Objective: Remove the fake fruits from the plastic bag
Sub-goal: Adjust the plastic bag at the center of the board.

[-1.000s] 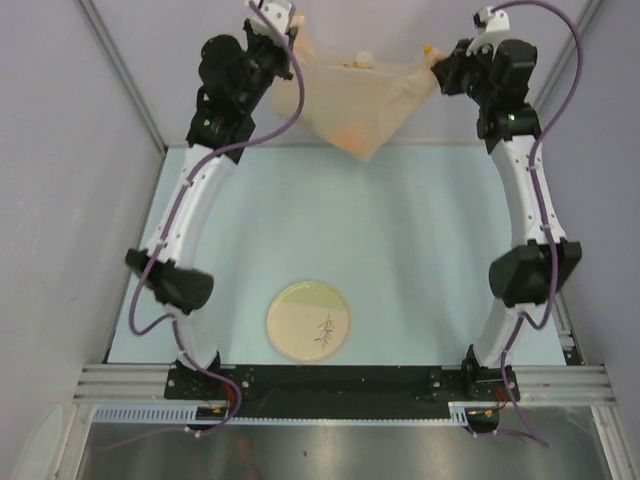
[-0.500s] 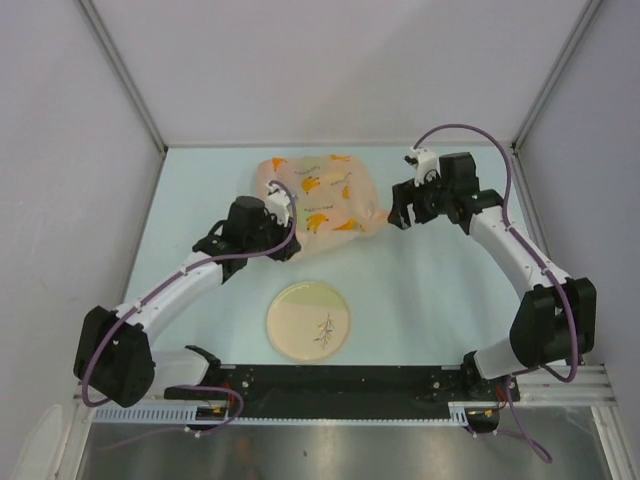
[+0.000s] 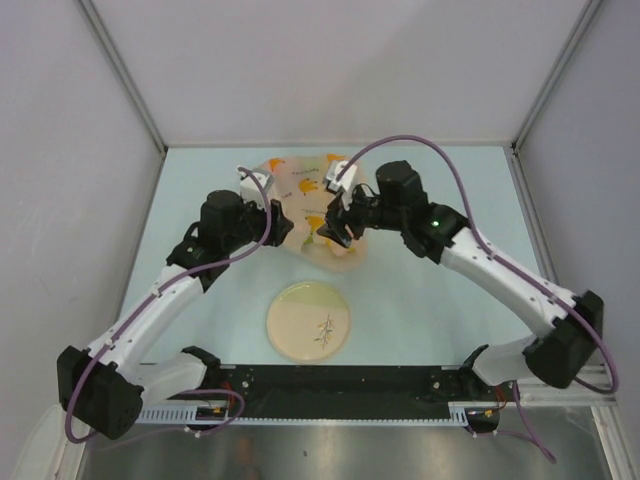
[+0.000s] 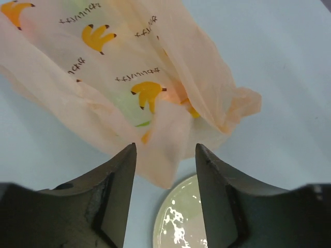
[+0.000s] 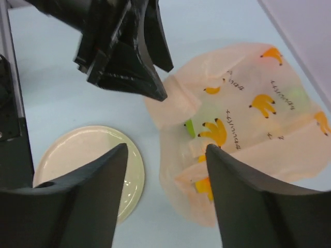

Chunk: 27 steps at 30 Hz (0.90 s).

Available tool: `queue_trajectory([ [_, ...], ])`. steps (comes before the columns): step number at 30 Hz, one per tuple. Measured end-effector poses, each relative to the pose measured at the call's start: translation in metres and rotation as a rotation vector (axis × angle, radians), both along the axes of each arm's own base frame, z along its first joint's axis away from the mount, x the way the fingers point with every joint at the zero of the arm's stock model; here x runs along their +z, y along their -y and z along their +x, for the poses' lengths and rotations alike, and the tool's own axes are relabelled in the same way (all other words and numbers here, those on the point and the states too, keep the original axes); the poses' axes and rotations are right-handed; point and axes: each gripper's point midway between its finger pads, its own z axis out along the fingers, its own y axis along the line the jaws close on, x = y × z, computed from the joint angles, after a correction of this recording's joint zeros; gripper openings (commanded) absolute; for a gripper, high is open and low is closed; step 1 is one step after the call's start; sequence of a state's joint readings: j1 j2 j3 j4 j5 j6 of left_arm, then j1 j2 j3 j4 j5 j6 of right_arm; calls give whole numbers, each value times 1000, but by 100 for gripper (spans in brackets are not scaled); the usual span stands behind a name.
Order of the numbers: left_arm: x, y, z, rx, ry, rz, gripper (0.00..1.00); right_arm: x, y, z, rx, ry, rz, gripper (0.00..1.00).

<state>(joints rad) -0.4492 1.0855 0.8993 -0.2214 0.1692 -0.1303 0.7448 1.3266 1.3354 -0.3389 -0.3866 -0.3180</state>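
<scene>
While the plastic bag (image 3: 303, 186) hung high between the two arms a moment ago, it now lies flat on the far middle of the table (image 3: 425, 320), just past the plate (image 3: 286, 315). The fake fruits (image 5: 190, 129) are still inside; green and orange show through the thin skin. Both arms have come in close. The left gripper (image 4: 165, 149) is spread wide, with a loose flap of the bag's near edge between its fingers, not squeezed. The right gripper (image 5: 166, 149) is spread wide too, above the bag. They look ready to open the bag, and no fruit is out yet.
</scene>
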Motion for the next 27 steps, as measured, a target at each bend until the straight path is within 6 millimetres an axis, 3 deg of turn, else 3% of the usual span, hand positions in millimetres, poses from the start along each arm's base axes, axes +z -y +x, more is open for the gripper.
queue_trajectory([
  [2, 3, -6, 4, 25, 8, -6, 37, -26, -17, 10, 25, -44, -27, 51],
  [3, 3, -8, 5, 37, 7, -12, 30, -44, -23, 16, 31, -77, -51, 48],
  [4, 2, -12, 7, 49, 7, -14, 15, -66, -29, 21, 34, -121, -79, 43],
  [6, -1, -15, 8, 65, 0, -21, 0, -106, -35, 29, 26, -212, -132, 40],
  [9, -10, -23, 8, 86, -17, -19, 0, -159, -32, 41, -35, -353, -191, 31],
  [11, -17, -29, 7, 100, -26, -15, 2, -175, -26, 50, -90, -409, -200, 28],
  [12, -19, -32, 7, 107, -29, -14, 10, -180, -22, 56, -123, -427, -200, 27],
  [13, -20, -34, 7, 109, -32, -16, 49, -182, -17, 63, -155, -439, -197, 27],
  [15, -20, -31, 4, 76, -34, -31, 78, -184, -8, 73, -203, -447, -190, 30],
  [16, -18, -26, 2, 45, -32, -49, 100, -184, -1, 81, -234, -446, -187, 34],
  [17, -14, -18, -2, -1, -29, -78, 100, -184, 5, 87, -258, -446, -183, 38],
  [18, -12, -12, -4, -41, -16, -87, 100, -184, 9, 92, -277, -444, -182, 49],
  [21, -7, 13, -13, -171, 10, -103, 100, -186, 32, 111, -372, -447, -176, 64],
  [27, -8, 82, -20, -445, 105, 69, 100, -186, 91, 151, -554, -455, -140, 69],
])
